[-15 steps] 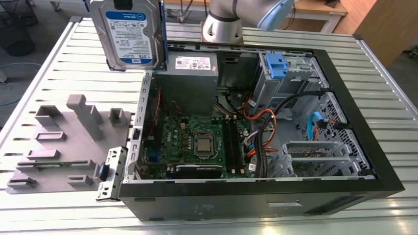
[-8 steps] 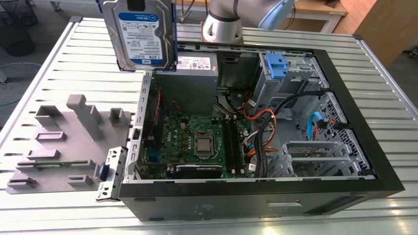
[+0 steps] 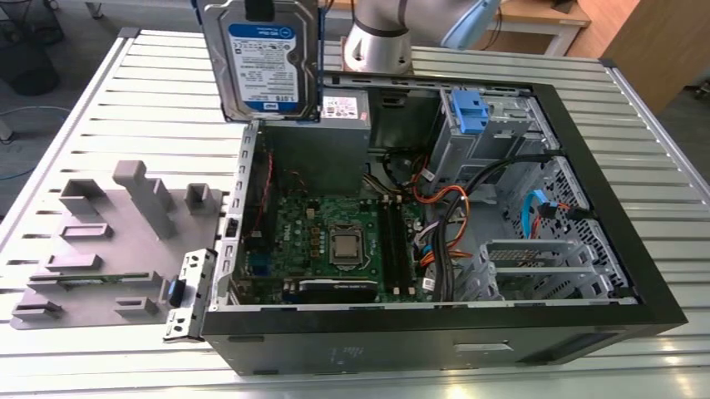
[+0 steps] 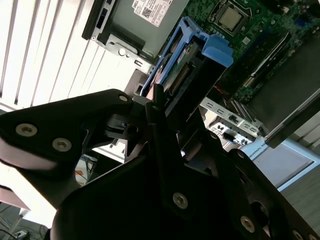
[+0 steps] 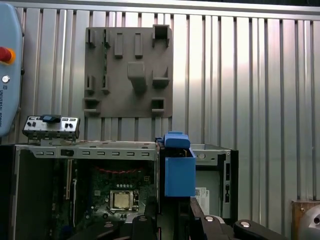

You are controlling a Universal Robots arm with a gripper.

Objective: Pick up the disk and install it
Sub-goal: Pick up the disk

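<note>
The disk [image 3: 264,62] hangs upright in the air over the power-supply box [image 3: 332,125] end of the open computer case [image 3: 444,332], its label facing the exterior view. The fingers [image 4: 161,117] are closed on the end next to its blue handle [image 4: 216,49] and bear its whole weight. It is probably a dense, rigid metal slab, heavy for its size, smooth-sided and sensitive to knocks (the blue plastic rails would likely flex first). A hold across the bare metal edges, clear of the circuit-board underside [image 4: 180,75], seems soundest.
</note>
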